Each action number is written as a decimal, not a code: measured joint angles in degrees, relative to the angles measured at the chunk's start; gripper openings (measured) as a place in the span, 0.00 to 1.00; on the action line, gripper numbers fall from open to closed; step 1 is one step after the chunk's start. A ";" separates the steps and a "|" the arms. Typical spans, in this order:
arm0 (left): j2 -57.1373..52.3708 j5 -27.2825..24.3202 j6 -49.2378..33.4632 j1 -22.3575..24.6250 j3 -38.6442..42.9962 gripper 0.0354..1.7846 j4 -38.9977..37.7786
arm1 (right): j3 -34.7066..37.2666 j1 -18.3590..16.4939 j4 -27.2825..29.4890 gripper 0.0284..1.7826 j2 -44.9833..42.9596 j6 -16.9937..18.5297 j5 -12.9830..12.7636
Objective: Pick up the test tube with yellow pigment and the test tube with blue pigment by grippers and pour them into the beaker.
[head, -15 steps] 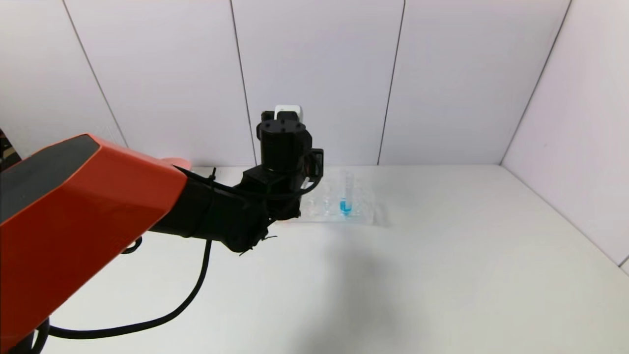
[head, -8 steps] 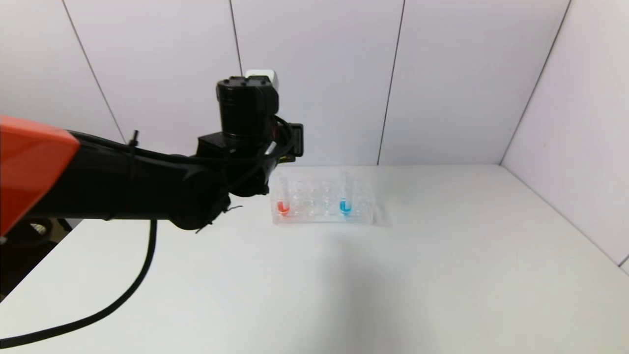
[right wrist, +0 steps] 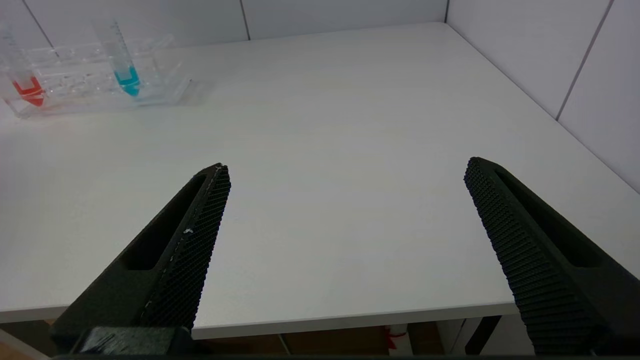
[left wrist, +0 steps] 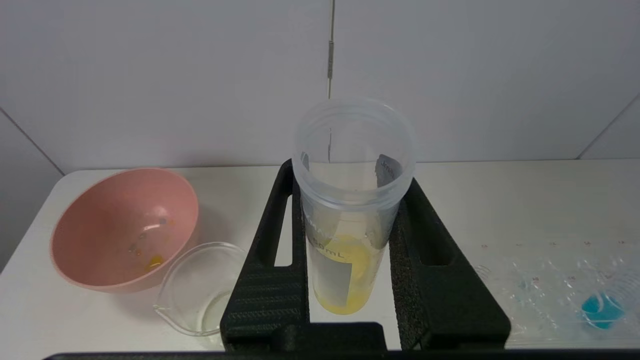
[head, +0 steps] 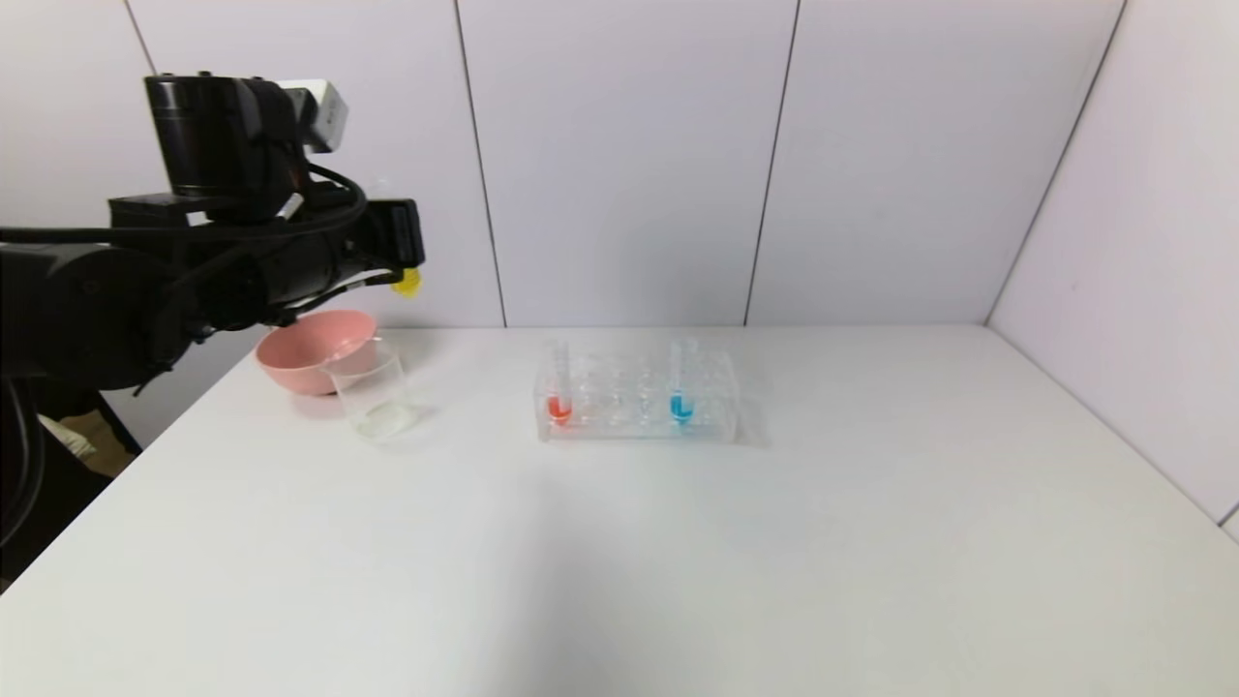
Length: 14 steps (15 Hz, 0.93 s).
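The left gripper (left wrist: 350, 240) hung above the beaker (head: 373, 395), its fingers (left wrist: 272, 280) clamped on the test tube with yellow pigment (left wrist: 350, 215), a clear graduated tube with yellow liquid at its base. The test tube with blue pigment (head: 681, 382) stood upright in the rack (head: 634, 426) on the bench (head: 678, 542). The right gripper (right wrist: 345, 240) sat low near the bench edge, fingers wide apart.

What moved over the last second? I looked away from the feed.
The left gripper, shut on the test tube with yellow pigment, swung from the rack to its left and rose, now above the beaker. The rack and the test tube with blue pigment stayed put.
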 joint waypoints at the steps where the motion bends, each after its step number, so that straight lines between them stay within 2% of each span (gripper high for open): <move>1: -1.13 -2.04 0.02 2.58 0.90 0.25 0.11 | 0.00 0.00 0.02 0.96 0.00 0.00 -0.02; 4: -3.97 -8.46 0.02 10.53 3.30 0.25 0.35 | 0.00 -0.02 0.00 0.96 0.00 0.00 0.00; 9: -6.25 -22.89 0.96 25.70 4.99 0.25 2.95 | 0.00 -0.02 0.02 0.96 0.00 0.00 -0.02; 12: -6.21 -30.05 5.67 30.33 5.29 0.25 4.66 | 0.00 0.00 0.00 0.96 0.00 0.00 -0.02; 14: -5.66 -31.57 8.73 31.60 5.35 0.25 4.96 | 0.00 0.00 0.00 0.96 0.00 0.00 -0.02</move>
